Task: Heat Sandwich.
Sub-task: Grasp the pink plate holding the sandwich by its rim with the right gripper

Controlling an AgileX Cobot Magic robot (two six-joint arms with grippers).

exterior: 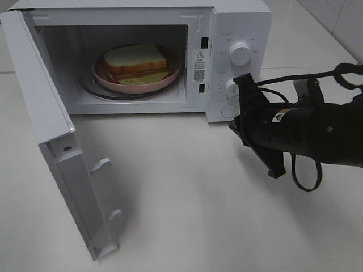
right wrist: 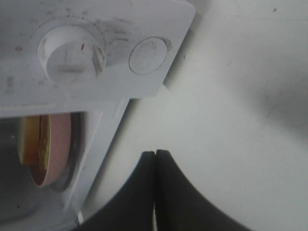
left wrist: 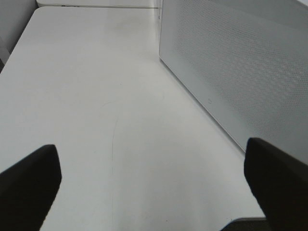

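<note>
**Colour and Pattern Reference**

I read the microwave [exterior: 238, 34] as white throughout, including its door [exterior: 51, 141] and upper knob [exterior: 240, 52]. The pale grey-white panel [left wrist: 240, 62] in the left wrist view carries a fine, regular dot grid. The label [exterior: 199, 63] is white with black print and a square code. The plate [exterior: 170, 76] is pink. The sandwich [exterior: 136, 56] shows white bread, tan crust and a pale yellow-green layer. The table [exterior: 187, 198] is off-white. I see the left gripper [left wrist: 154, 192] and right gripper [right wrist: 155, 156] as black.

The print around the white round plastic dial [exterior: 241, 54] cannot be read, and the black robot arm [exterior: 317, 133] is cropped at the frame's right edge.
</note>
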